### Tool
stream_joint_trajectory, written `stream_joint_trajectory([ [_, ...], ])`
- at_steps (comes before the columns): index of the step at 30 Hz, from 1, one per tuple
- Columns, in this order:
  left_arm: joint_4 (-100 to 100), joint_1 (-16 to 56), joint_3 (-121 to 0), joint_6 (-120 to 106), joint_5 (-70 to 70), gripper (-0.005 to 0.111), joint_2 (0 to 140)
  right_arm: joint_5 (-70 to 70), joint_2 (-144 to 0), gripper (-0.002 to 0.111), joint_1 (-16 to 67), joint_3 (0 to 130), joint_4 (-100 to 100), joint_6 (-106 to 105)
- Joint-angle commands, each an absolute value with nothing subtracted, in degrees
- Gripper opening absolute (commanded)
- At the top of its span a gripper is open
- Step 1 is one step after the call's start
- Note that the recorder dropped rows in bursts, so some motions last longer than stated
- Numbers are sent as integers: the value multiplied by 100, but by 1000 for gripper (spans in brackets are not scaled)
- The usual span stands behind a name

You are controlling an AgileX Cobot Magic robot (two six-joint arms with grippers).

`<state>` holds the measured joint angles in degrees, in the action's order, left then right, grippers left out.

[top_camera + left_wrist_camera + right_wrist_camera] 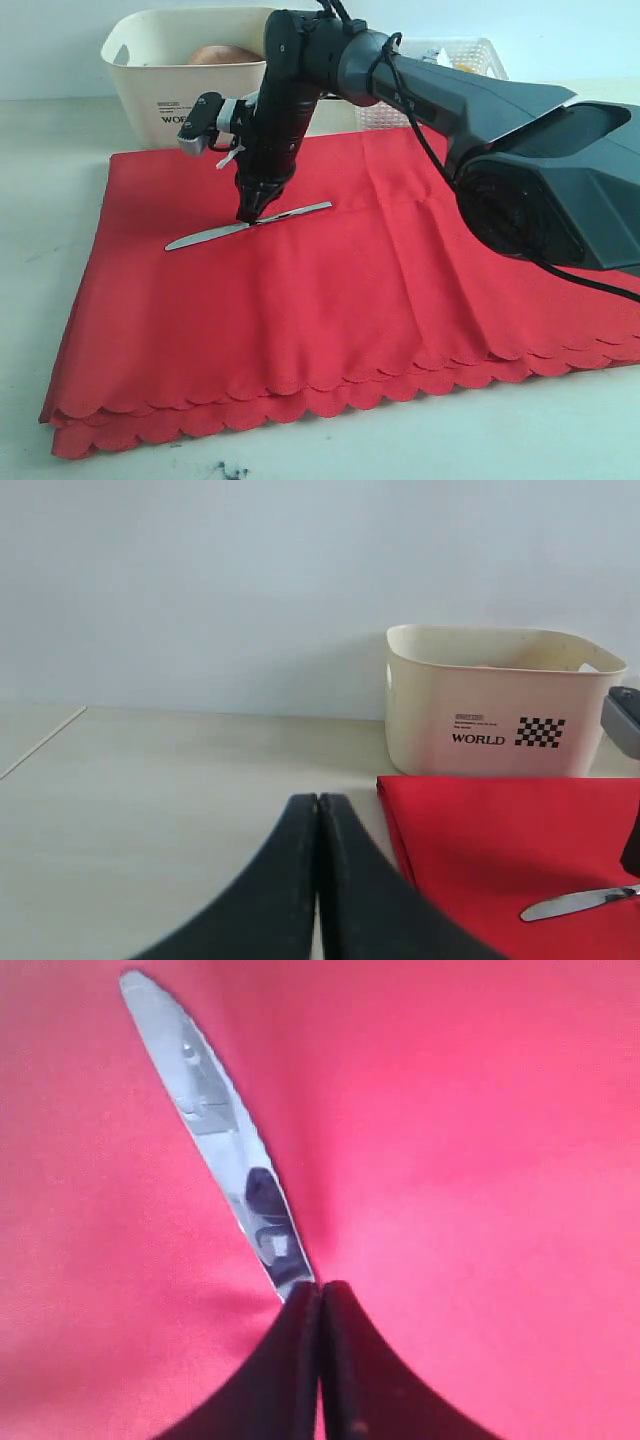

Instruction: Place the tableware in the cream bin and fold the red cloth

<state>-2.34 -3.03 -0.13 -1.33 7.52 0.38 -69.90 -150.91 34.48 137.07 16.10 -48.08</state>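
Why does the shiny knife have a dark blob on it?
Right wrist view: the silver metal knife acts like a mirror, reflecting something dark above it; the bright red cloth around it looks soft and fuzzy. Exterior view: sharper, the blade just glints pale.

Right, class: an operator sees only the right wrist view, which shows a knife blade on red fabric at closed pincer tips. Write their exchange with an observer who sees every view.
Operator: Is the knife off the fabric yet?
Observer: No. In the exterior view the knife lies flat on the red cloth, with the right pincer closed on its middle.
Operator: Where is the bin from there?
Observer: The cream bin stands just past the cloth's far edge, on the left of the exterior view.
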Motion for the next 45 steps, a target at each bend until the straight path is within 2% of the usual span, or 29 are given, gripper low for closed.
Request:
stream_joint_trajectory([
  [1, -232, -274, 0, -126, 734, 2, 0, -6996, -14838, 2, 3459, 13696, 1571, -4439],
  [10, -232, -274, 0, -126, 734, 2, 0, -6996, -14965, 47, 3459, 13696, 1460, -4329],
  [12, -232, -274, 0, -126, 734, 2, 0, -6996, -15019, 50, 3459, 13696, 1460, -4329],
  [20, -232, -274, 0, -126, 734, 2, 0, -6996, -15345, 51, 3459, 13696, 1395, -4340],
  [22, -232, -274, 0, -126, 734, 2, 0, -6996, -15377, 50, 3459, 13696, 1283, -4340],
  [24, -232, -274, 0, -126, 734, 2, 0, -6996, -15377, 44, 3459, 13696, 1109, -4340],
  [30, -232, -274, 0, -126, 734, 2, 0, -6996, -15377, 0, 3459, 13696, 811, -4340],
  [45, -232, -274, 0, -126, 734, 2, 0, -6996, -14693, 0, 3459, 13696, 1594, -4247],
])
